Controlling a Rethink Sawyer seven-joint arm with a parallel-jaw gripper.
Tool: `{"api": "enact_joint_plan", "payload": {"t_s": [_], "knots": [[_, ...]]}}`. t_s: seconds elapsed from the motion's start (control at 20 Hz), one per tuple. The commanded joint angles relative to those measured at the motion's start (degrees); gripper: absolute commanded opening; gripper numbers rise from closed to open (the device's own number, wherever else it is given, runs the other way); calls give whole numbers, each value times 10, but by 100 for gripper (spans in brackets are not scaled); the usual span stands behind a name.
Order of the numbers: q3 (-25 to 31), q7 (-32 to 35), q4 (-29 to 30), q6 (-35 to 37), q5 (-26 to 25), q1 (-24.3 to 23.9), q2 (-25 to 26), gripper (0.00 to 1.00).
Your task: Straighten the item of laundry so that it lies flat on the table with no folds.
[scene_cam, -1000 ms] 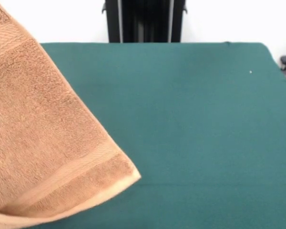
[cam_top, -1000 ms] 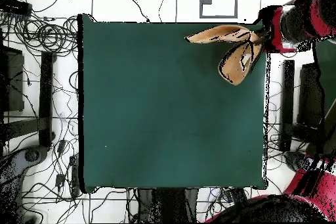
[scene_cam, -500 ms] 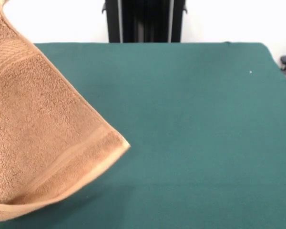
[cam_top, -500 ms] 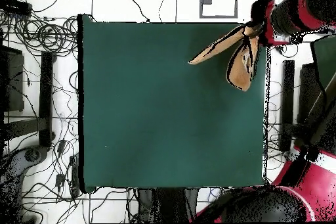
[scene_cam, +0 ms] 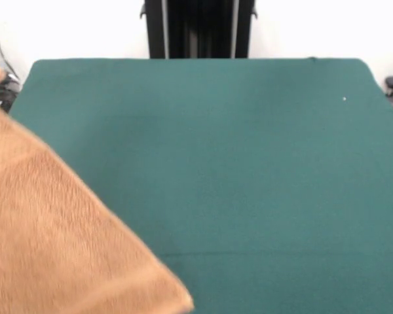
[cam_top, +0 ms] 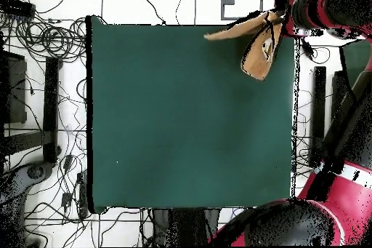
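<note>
The tan-orange towel (scene_cam: 59,229) hangs in the air and fills the lower left of the front view, close to the camera; its woven bands show faintly, blurred. In the overhead view the towel (cam_top: 256,49) dangles in two drooping lobes over the top right corner of the dark green table (cam_top: 182,129). My gripper (cam_top: 278,21) is shut on the towel's upper end at the table's top right edge, at the tip of the red and black arm (cam_top: 327,5). The gripper does not show in the front view. The table (scene_cam: 249,163) bears nothing else.
The black pedestal (scene_cam: 198,29) stands behind the table's far edge. In the overhead view, cables (cam_top: 43,41) lie on the floor left of the table, and the robot's red base (cam_top: 312,223) sits at the bottom right. A tiny white speck (scene_cam: 344,99) lies on the cloth.
The gripper has carried the towel further toward the table's corner. In the front view the towel has swung lower and closer to the camera, and its bands have blurred.
</note>
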Motion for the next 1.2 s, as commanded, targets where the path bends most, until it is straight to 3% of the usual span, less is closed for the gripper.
{"api": "enact_joint_plan", "payload": {"t_s": [0.05,0.3,0.45,0.8,1.2], "knots": [[16,-16,87,-76,10,27,18,0],[11,-6,126,-160,17,25,25,0],[-8,27,144,-163,9,29,23,0],[-22,112,260,-240,29,10,5,0],[-53,163,354,-331,19,4,-5,0]]}}
